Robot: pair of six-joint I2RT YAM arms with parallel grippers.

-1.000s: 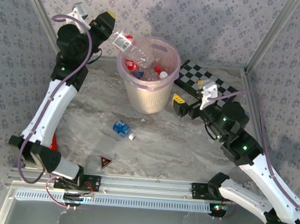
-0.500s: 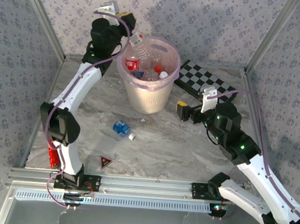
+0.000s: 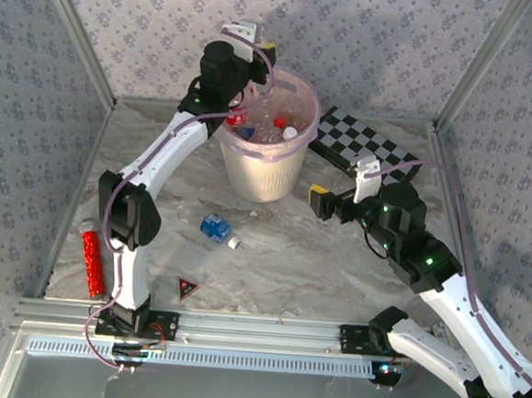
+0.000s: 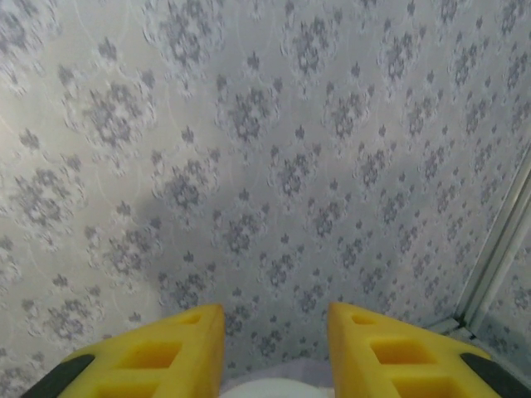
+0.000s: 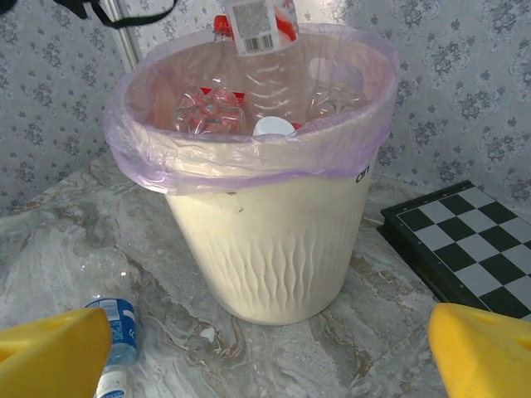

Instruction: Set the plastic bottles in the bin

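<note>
Marble-patterned table [image 3: 279, 265]: left hand [image 4: 276, 315] clamps a red-labelled bottle [image 5: 259, 21] above the lined bin [image 5: 249, 157], likely for dropping; right hand [image 3: 321, 201], spread wide, faces the bin.

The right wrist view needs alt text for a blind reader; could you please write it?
A cream-white, bag-lined bin holds clear plastic bottles, a red-labelled bottle hanging over its far rim. A blue-labelled bottle lies lower left, a checkerboard right; the right gripper is open.

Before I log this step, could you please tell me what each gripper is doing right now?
Left gripper: closed on a bottle over the bin.
Right gripper: open, empty.
</note>
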